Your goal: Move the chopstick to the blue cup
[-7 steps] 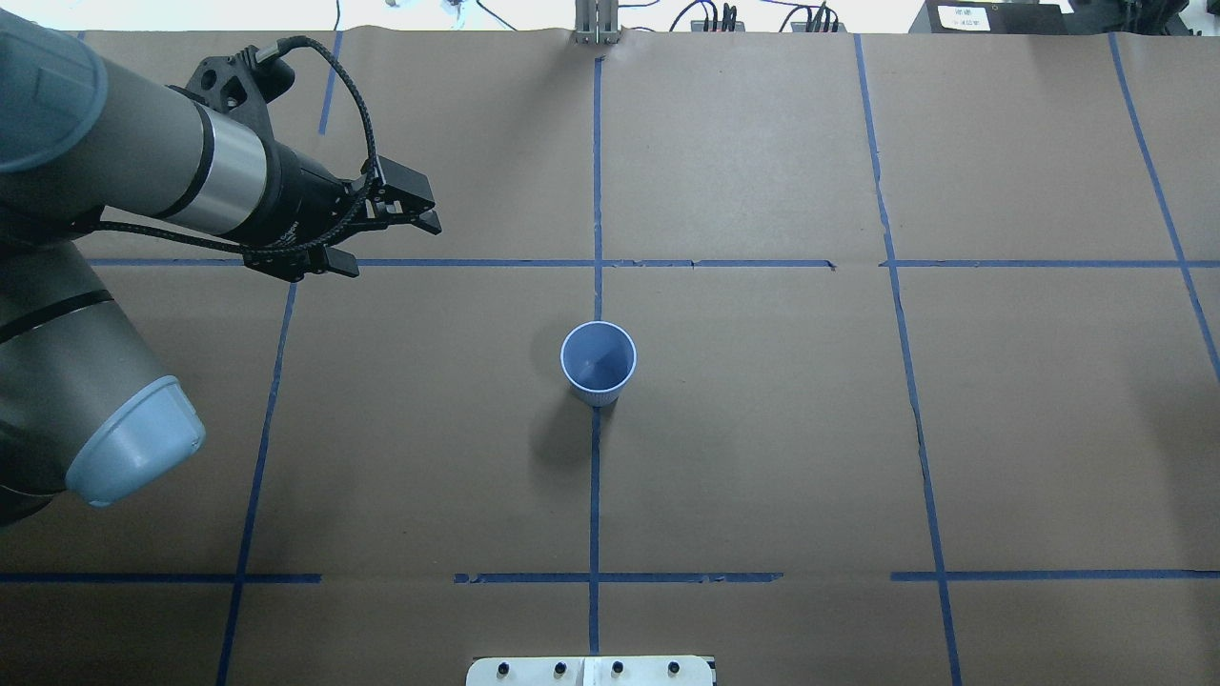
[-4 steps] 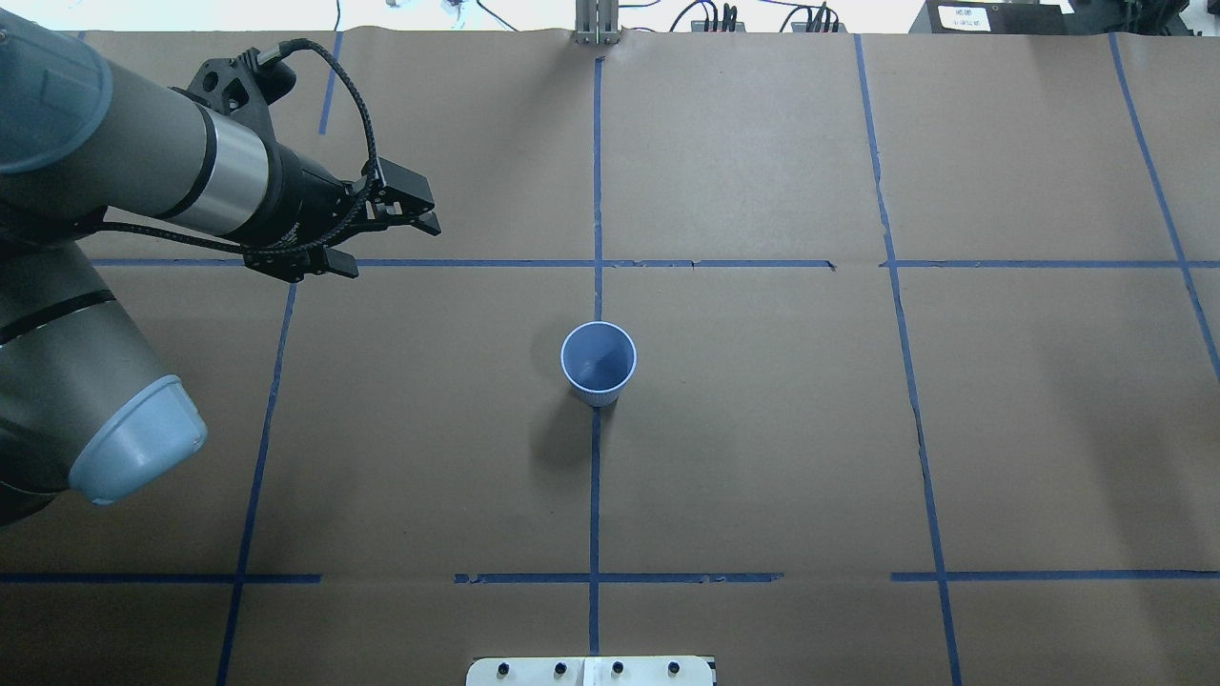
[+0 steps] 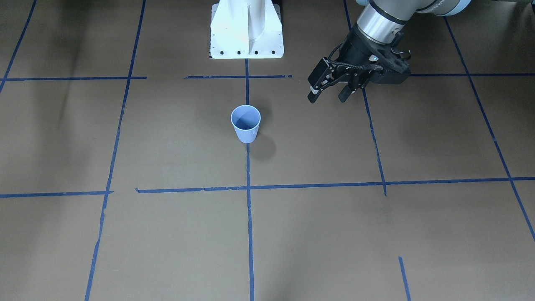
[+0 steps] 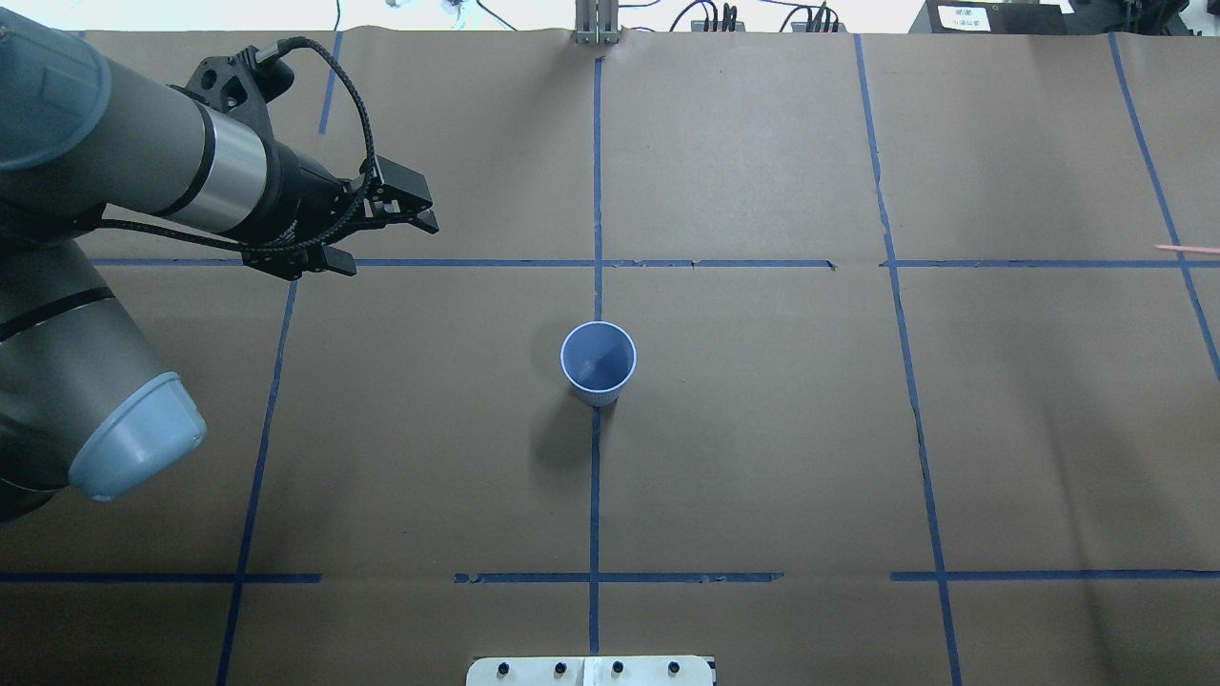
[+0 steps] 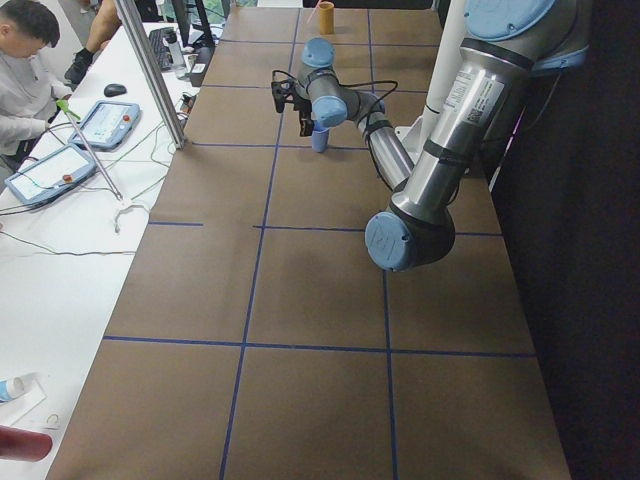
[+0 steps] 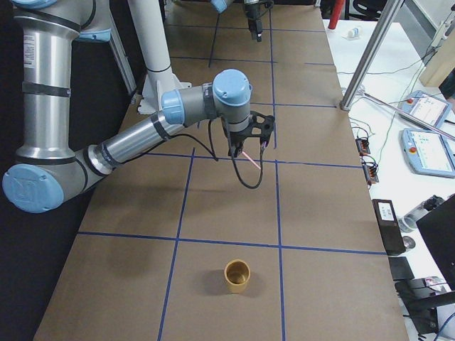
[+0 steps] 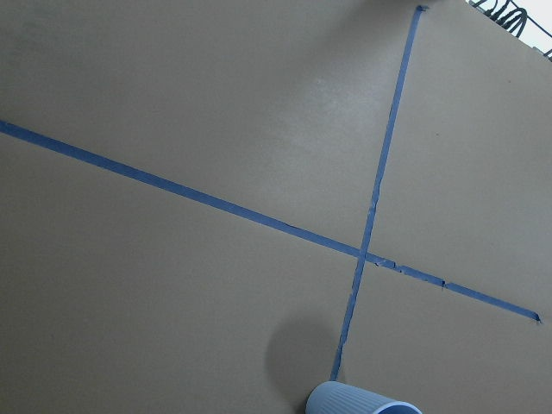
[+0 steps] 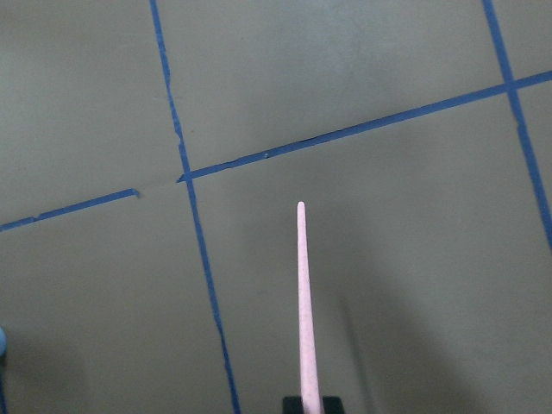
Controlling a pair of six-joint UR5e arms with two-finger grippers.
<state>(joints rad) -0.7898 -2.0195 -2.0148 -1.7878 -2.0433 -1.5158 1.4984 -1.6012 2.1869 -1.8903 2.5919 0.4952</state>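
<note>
The blue cup (image 4: 598, 362) stands upright and empty at the table's middle; it also shows in the front view (image 3: 245, 124) and at the left wrist view's bottom edge (image 7: 362, 401). My left gripper (image 4: 419, 214) hangs open and empty above the table, to the cup's far left; its fingers (image 3: 311, 97) are spread in the front view. My right gripper (image 6: 247, 145) is shut on the pale-pink chopstick (image 8: 304, 302), which sticks out forward over the table. The stick's tip (image 4: 1187, 249) shows at the overhead view's right edge, far right of the cup.
A tan cup (image 6: 237, 275) stands at the table's right end. The white robot base (image 3: 246, 29) is at the near middle edge. Blue tape lines grid the brown paper. A metal post (image 4: 598, 24) stands at the far edge. An operators' side table lies beyond it.
The pink chopstick's tip has come into the overhead view at its right edge. The left arm and the cup have barely moved.
</note>
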